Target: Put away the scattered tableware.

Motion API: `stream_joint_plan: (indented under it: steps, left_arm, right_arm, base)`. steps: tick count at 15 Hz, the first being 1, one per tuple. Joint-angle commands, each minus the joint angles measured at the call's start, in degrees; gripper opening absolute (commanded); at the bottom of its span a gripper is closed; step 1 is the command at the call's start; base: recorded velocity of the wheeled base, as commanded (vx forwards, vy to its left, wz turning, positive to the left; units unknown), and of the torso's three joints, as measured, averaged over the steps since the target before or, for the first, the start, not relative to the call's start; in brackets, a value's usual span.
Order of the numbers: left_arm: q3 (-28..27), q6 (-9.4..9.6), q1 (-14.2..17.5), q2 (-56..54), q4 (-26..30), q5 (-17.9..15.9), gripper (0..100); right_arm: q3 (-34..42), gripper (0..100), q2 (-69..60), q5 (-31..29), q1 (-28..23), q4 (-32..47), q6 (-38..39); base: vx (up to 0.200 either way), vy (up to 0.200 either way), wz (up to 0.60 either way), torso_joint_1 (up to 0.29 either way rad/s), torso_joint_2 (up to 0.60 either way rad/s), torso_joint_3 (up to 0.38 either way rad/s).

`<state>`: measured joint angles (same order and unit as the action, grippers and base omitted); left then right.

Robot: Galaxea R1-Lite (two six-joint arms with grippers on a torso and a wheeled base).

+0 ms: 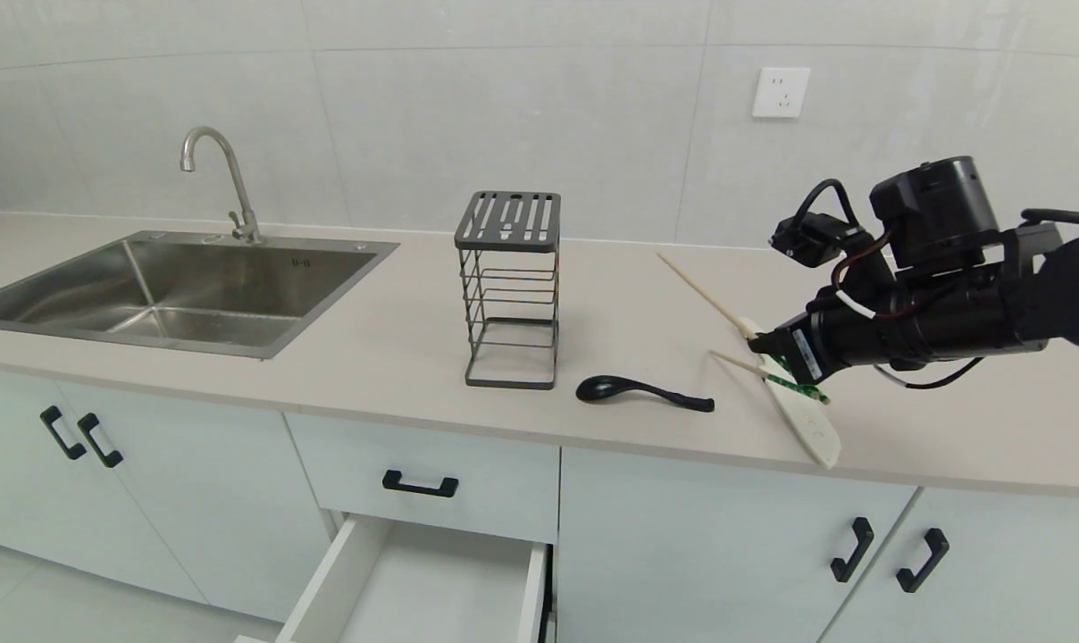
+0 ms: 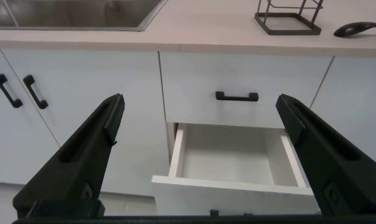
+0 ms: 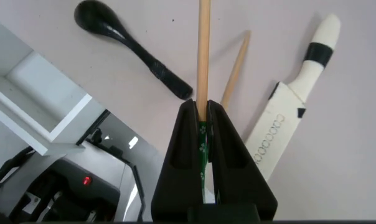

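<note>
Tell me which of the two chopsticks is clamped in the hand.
The chopstick angled toward the back wall: the right hand grips its end. The other chopstick lies loose on the counter.

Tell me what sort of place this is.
Most likely a kitchen: a steel sink with a tap set in a counter, cupboards and an open drawer beneath, a black spoon on the counter and a chopstick in the right gripper.

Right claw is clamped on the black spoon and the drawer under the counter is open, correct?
Not quite: the right claw is clamped on a wooden chopstick, per the right wrist view; the black spoon lies free on the counter. The drawer is open.
</note>
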<state>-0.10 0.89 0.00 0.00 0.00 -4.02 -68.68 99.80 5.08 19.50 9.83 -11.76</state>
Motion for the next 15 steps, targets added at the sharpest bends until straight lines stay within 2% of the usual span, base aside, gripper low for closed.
stream_joint_plan:
  steps: [1,5,9,10,14,15]
  left_arm:
    - [0.01,-0.01,0.00,0.00,0.00,-0.02,100]
    - [0.01,-0.01,0.00,0.00,0.00,-0.02,100]
    - [0.01,0.16,0.00,0.00,0.00,-0.02,100]
    - [0.01,0.34,0.00,0.00,0.00,-0.20,100]
    - [-0.08,0.52,0.00,0.00,0.09,-0.20,100]
    - [-0.08,0.52,0.00,0.00,0.09,-0.20,100]
  right_arm:
    - [0.57,0,-3.92,0.01,1.15,-0.60,-1.07]
    - [1.45,0,-7.08,0.10,2.29,-2.18,-1.33]
    - [6.19,0,-11.30,0.10,5.63,-2.35,-2.12]
    - [8.39,0,-13.67,0.54,7.65,-2.35,-2.30]
    - [9.09,0,-17.89,2.30,13.01,-2.35,-2.74]
    - [8.83,0,-18.86,2.30,16.00,-2.35,-2.74]
  base:
    - [0.000,0.000,0.00,0.000,0.00,0.000]
    - [0.000,0.000,0.00,0.000,0.00,0.000]
    - [0.000,0.000,0.00,0.000,0.00,0.000]
    - [0.000,0.000,0.00,0.000,0.00,0.000]
    - [0.000,0.000,0.00,0.000,0.00,0.000]
    - [0.000,0.000,0.00,0.000,0.00,0.000]
